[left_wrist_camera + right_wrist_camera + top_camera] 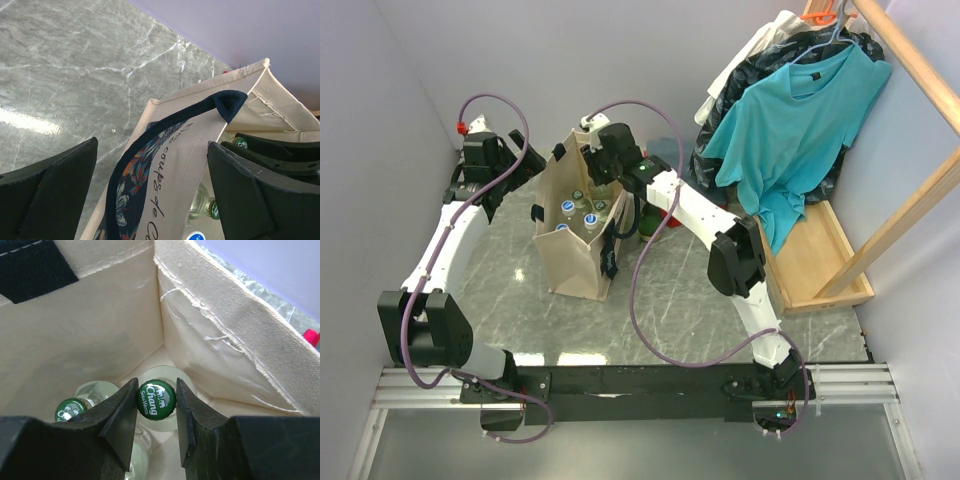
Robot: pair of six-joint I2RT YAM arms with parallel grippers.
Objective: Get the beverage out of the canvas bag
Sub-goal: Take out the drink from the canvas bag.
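Right wrist view: the beverage, a clear glass bottle with a green printed crown cap (156, 402), stands upright deep inside the tall beige canvas bag (100, 325), close to an inner corner. The right gripper (156, 390) is clenched on it, one black finger pressing each side of the cap. A second green-capped glass bottle (69, 409) stands just beside it, partly hidden by a finger.

Handling, as a judgement: the bottle is rigid and breakable, probably heavy if full, with smooth, slippery glass. The crimped cap rim and the narrow neck below it give the surest hold. A straight vertical lift should suit, since the soft walls rise above the caps and a neighbour stands close.

Left wrist view: the left gripper (152, 150) is spread wide, beside the bag's printed side wall and its black strap handle (165, 125), gripping nothing. Closing on that wall could steady the limp bag.

Top external view: the bag stands on the grey marbled tabletop (670, 290), between the two arms. A teal T-shirt on a hanger (800, 110) hangs well apart, to the right.
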